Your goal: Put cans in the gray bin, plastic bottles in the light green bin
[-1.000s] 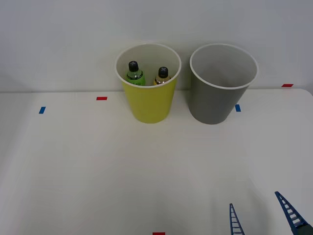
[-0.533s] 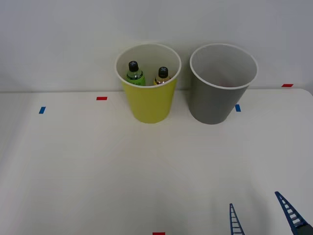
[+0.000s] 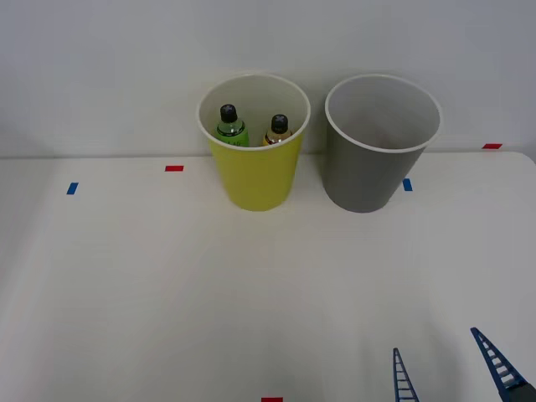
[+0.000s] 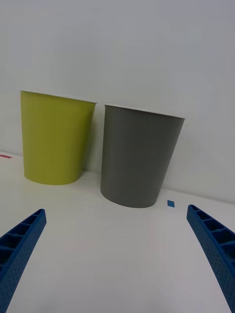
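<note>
bottles [image 3: 253, 126]: upright, caps up, in light green bin [image 3: 255, 180] | right gripper [image 3: 448, 368] jaws: released

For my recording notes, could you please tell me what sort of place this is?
Probably a lab test bench: a plain white table with red and blue tape markers, against a bare wall, holding a round yellow-green plastic bin and round gray plastic bin.

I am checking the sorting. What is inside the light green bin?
In the light green bin stand two plastic bottles: a green one and an amber one, both black-capped. The wall covers their lower parts and the bin's floor.
</note>
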You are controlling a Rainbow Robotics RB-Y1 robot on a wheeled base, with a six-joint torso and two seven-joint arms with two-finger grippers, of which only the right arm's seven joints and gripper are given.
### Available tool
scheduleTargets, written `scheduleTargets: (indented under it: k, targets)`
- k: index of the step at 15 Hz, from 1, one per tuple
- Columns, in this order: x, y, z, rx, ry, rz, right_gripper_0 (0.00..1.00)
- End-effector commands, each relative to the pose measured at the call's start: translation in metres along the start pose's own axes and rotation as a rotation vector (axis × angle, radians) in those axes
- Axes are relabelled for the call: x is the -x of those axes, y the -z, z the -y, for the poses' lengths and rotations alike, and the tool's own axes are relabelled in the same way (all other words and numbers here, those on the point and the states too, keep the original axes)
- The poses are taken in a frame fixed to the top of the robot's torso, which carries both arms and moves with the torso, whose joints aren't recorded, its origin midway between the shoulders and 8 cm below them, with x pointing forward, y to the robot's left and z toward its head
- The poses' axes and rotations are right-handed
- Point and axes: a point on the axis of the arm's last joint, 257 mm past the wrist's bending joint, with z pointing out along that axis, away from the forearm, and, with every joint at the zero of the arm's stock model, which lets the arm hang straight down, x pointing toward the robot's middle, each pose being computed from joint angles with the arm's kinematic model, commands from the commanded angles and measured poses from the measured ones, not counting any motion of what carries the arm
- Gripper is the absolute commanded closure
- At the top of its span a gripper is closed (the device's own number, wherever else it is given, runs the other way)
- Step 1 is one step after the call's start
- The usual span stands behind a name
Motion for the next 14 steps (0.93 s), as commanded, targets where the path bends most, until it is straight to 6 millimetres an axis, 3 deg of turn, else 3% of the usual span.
scheduleTargets:
  k: [1,14]
  targets:
    - [0.0,0.0,0.0,0.0,0.0,0.0,0.0]
    - [0.0,0.0,0.0,0.0,0.0,0.0,0.0]
